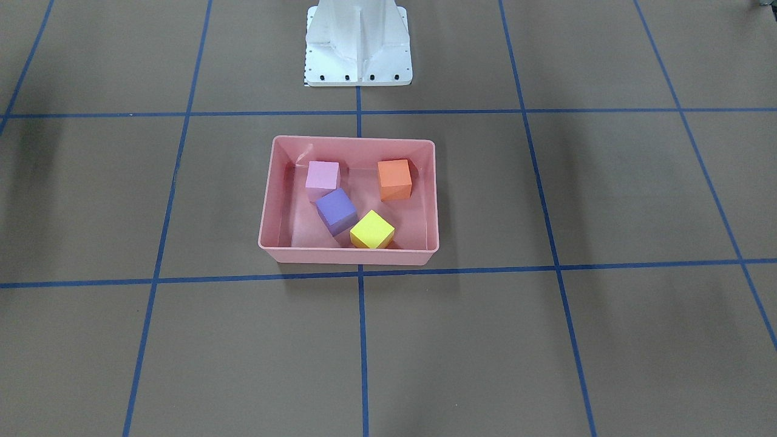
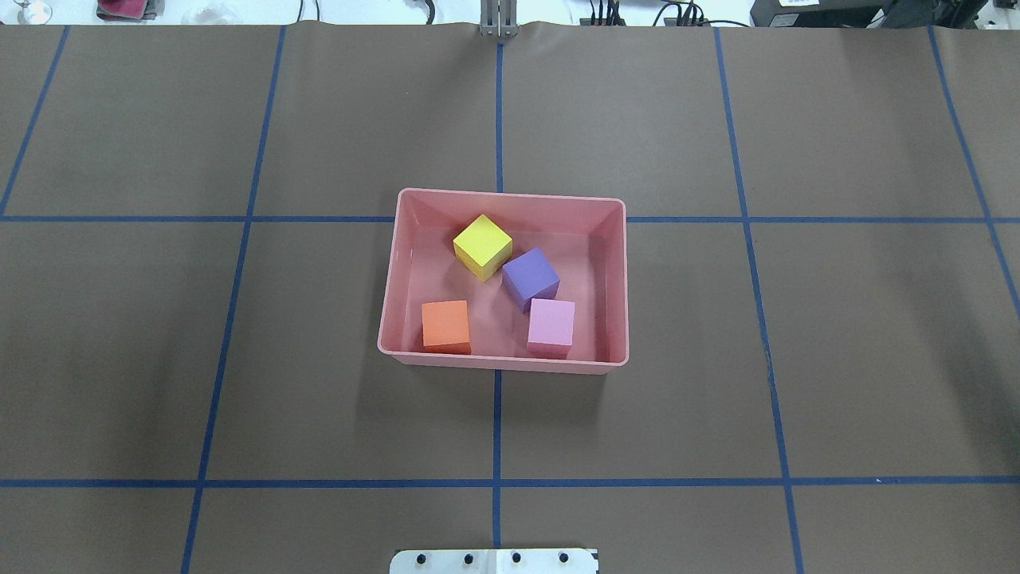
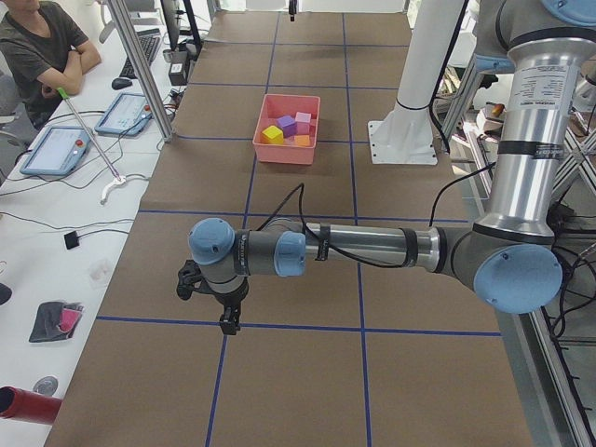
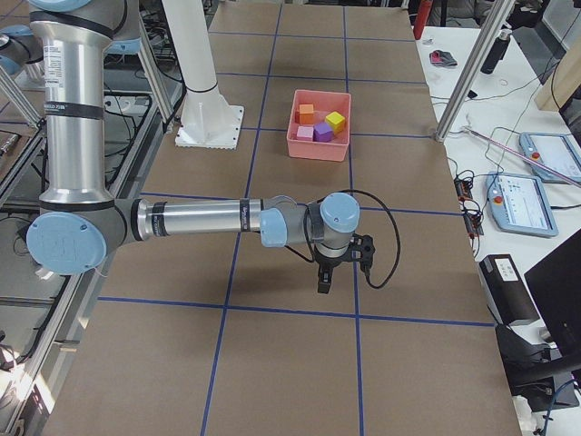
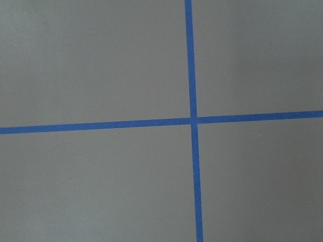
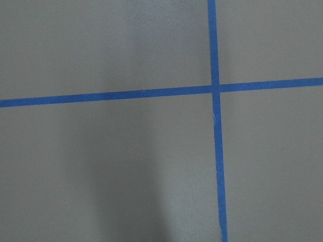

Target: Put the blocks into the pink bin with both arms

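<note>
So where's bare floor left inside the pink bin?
Bare floor between the left wall of the pink bin and the yellow block, and between its right wall and the purple block. A narrower gap separates the orange block and light pink block. Crowded: the yellow-purple-pink diagonal.

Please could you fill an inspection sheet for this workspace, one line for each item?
Surface: brown table, blue tape grid.
Job's things: yellow block, purple block, orange block, light pink block all inside pink bin.
Clutter: nothing seen.
End effectors: left end effector and right end effector over bare table, far from bin; open or shut, cannot tell.
Cables: black cable loops at each wrist.
Surroundings: seated person, tablets beside table.
</note>
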`<control>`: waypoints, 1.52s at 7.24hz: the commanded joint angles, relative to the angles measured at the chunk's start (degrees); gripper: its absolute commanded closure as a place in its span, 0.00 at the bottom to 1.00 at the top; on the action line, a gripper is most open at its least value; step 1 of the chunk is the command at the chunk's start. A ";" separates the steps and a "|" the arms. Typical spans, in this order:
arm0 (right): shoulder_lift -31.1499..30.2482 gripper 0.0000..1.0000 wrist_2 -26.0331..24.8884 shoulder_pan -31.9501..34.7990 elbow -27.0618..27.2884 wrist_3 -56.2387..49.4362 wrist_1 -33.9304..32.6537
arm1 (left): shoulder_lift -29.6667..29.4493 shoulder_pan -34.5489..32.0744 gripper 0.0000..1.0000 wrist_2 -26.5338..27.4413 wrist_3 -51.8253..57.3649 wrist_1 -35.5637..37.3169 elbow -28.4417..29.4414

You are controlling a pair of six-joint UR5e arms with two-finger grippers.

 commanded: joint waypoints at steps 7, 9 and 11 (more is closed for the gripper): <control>-0.92 0.00 3.05 0.61 0.72 -0.17 0.09 | 1.76 -0.12 0.00 0.18 0.23 0.26 -3.33; -0.83 0.00 3.14 0.79 0.72 -0.17 0.00 | 1.77 -0.03 0.00 0.18 0.05 0.18 -3.25; -0.83 0.00 3.14 0.79 0.72 -0.17 0.09 | 1.68 -0.03 0.00 0.09 -0.03 0.18 -3.25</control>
